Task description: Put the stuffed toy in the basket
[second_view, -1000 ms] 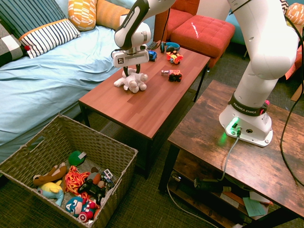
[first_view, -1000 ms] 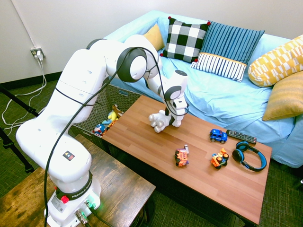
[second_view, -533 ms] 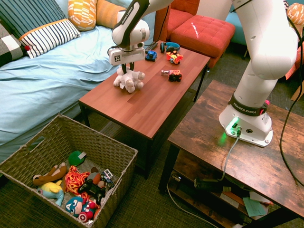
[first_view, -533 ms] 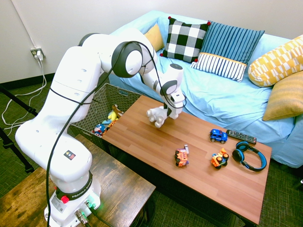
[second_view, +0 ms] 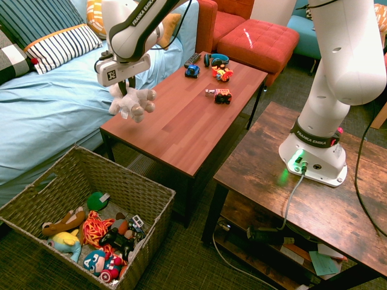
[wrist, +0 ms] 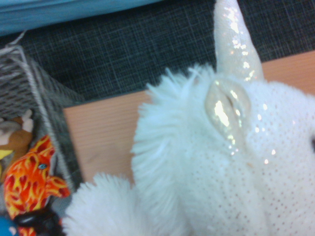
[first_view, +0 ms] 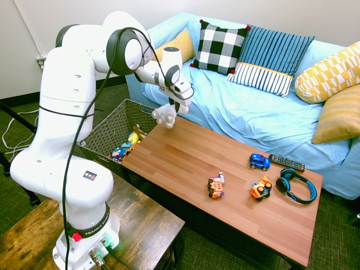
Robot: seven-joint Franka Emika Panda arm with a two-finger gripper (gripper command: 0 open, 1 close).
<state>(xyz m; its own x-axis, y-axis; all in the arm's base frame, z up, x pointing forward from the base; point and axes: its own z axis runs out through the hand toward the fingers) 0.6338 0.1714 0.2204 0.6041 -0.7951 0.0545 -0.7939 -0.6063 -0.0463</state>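
My pincer [second_view: 125, 90] closed on white unicorn plush [second_view: 132, 103], held up over the coffee table's [second_view: 181, 127] end nearest the basket [second_view: 91, 211]; basket on floor just beyond that end, toys inside; orange toy truck [second_view: 219, 95] near table's long edge, headphones [first_view: 296, 185] by far end

This looks like a living room: a sofa [first_view: 253, 107] under a light blue cover, with patterned cushions [first_view: 219, 48], spans the upper right of the first exterior view. A low wooden coffee table [first_view: 169, 163] stands beside it, and a woven basket [second_view: 154, 196] of toys fills the second exterior view's lower left.
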